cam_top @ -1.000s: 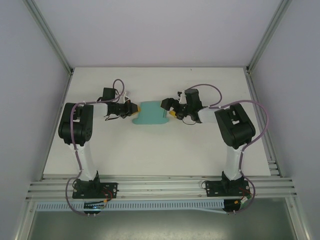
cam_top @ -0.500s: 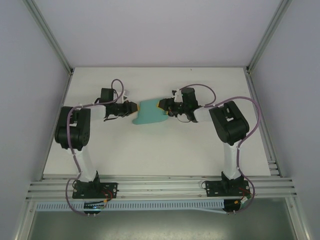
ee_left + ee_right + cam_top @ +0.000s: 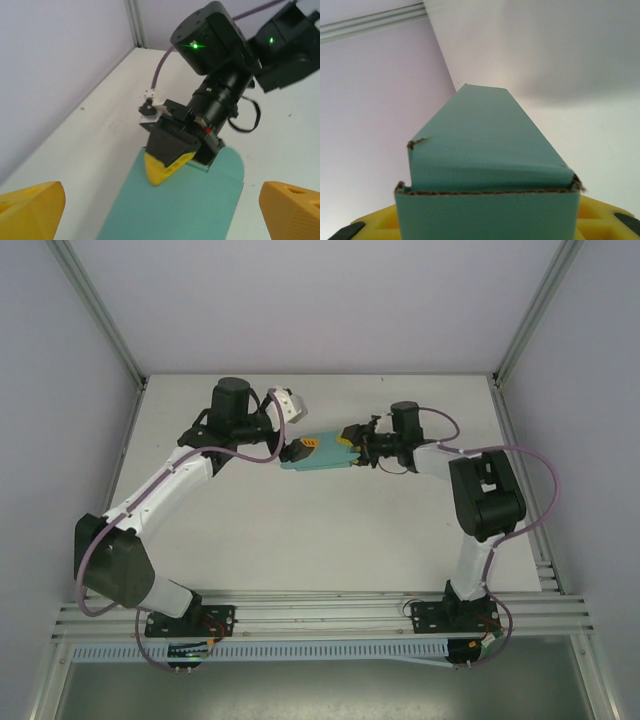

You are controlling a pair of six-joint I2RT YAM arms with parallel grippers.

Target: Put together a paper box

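Observation:
The teal paper box (image 3: 322,461) is held up above the middle of the white table as a narrow folded shape. My right gripper (image 3: 351,456) is shut on its right end; in the right wrist view the box (image 3: 487,145) stretches away from between the yellow fingers (image 3: 602,215). My left gripper (image 3: 303,449) hovers over the box's left end, wide open, with nothing between its fingers. In the left wrist view its yellow fingertips (image 3: 30,210) flank the box (image 3: 185,200), and the right gripper (image 3: 172,160) clamps the far end with a rounded flap beside it.
The white table (image 3: 300,540) has grey walls on three sides and metal frame posts at the back corners (image 3: 140,380). An aluminium rail (image 3: 320,615) holding both arm bases runs along the near edge. Purple cables loop off each wrist.
The left gripper let go of the box's left edge, opened wide and swung up over it as the arm stretched out. The right gripper closed on the right end; the box looks narrower.

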